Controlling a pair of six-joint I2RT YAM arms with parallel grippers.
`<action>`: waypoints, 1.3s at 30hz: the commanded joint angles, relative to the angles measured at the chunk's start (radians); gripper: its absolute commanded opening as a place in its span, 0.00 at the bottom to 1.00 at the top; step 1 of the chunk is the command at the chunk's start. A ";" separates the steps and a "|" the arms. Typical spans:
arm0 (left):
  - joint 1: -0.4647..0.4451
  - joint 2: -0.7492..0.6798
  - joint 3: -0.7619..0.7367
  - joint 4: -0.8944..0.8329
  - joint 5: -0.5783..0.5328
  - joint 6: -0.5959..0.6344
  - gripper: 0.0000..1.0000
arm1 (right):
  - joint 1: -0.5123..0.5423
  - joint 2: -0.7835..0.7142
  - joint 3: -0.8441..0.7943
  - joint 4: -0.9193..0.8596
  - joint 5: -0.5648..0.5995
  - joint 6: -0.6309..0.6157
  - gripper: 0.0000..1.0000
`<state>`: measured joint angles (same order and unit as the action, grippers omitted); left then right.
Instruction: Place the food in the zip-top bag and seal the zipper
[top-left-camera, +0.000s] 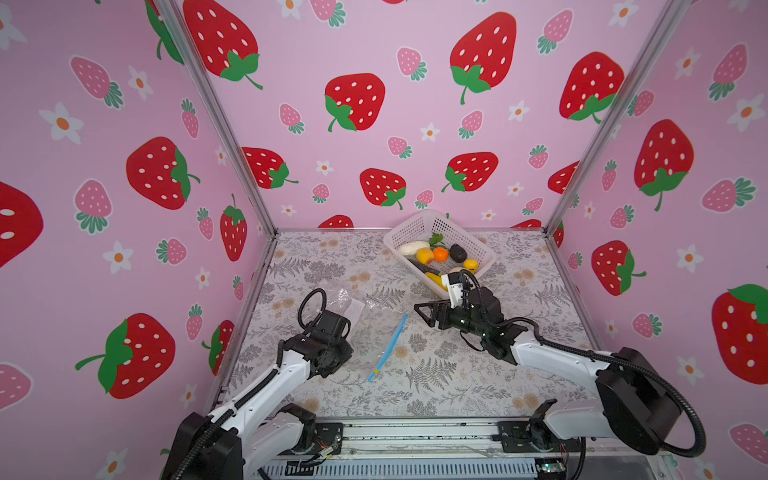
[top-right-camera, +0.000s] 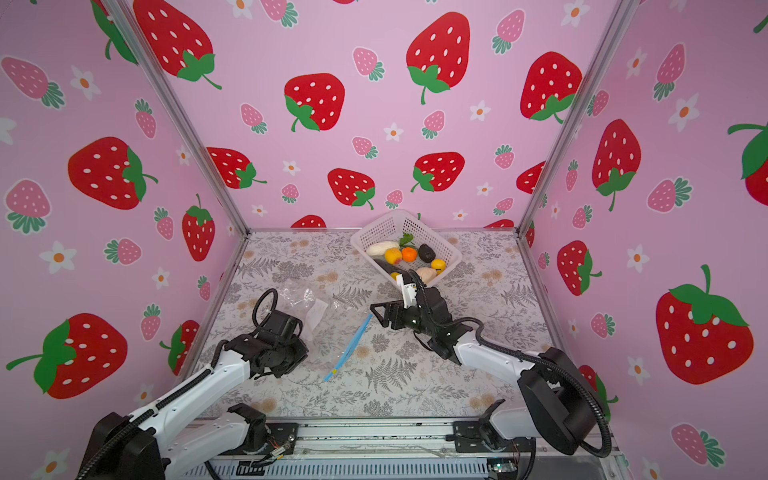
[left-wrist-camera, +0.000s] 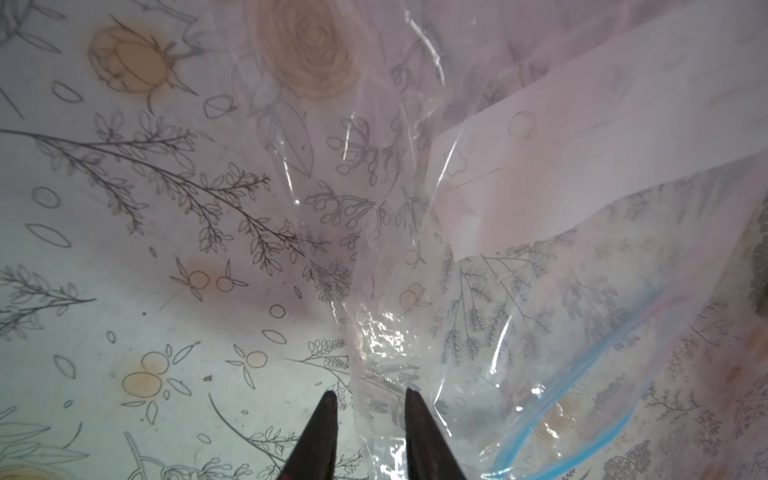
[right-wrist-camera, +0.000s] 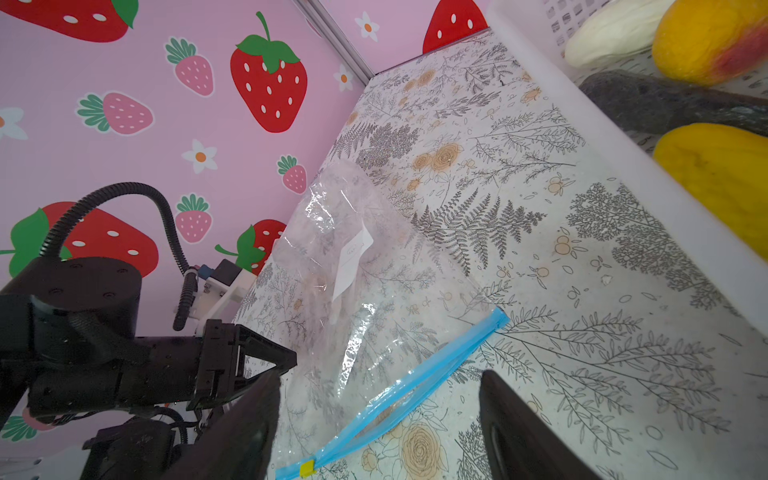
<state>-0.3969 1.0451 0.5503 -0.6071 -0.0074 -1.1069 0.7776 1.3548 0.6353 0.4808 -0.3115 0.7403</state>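
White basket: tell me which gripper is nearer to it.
Right. The right gripper is just short of the white basket's near corner, jaws open, pointing away from it toward the zip-top bag. The left gripper is farther off, down on the bag's crinkled plastic.

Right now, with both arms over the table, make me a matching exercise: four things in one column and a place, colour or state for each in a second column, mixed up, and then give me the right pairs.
Things
1. zip-top bag
2. orange
3. slider
4. right gripper

Place, colour or state
A. in the white basket
B. open, holding nothing
C. yellow
D. lying on the table, no food inside

Pairs: 1-D, 2-A, 3-C, 4-B
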 joint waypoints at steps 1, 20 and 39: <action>-0.024 0.011 0.019 -0.013 0.018 0.011 0.34 | 0.010 0.008 0.026 0.002 0.017 0.020 0.77; -0.187 0.120 0.103 0.101 0.128 0.129 0.57 | 0.012 0.028 0.029 -0.020 0.043 0.020 0.78; -0.307 0.245 0.372 0.014 -0.009 0.316 0.71 | 0.012 0.014 0.028 -0.056 0.094 -0.018 0.79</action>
<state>-0.7048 1.3437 0.8360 -0.5102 0.0849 -0.8547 0.7830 1.3754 0.6353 0.4412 -0.2428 0.7319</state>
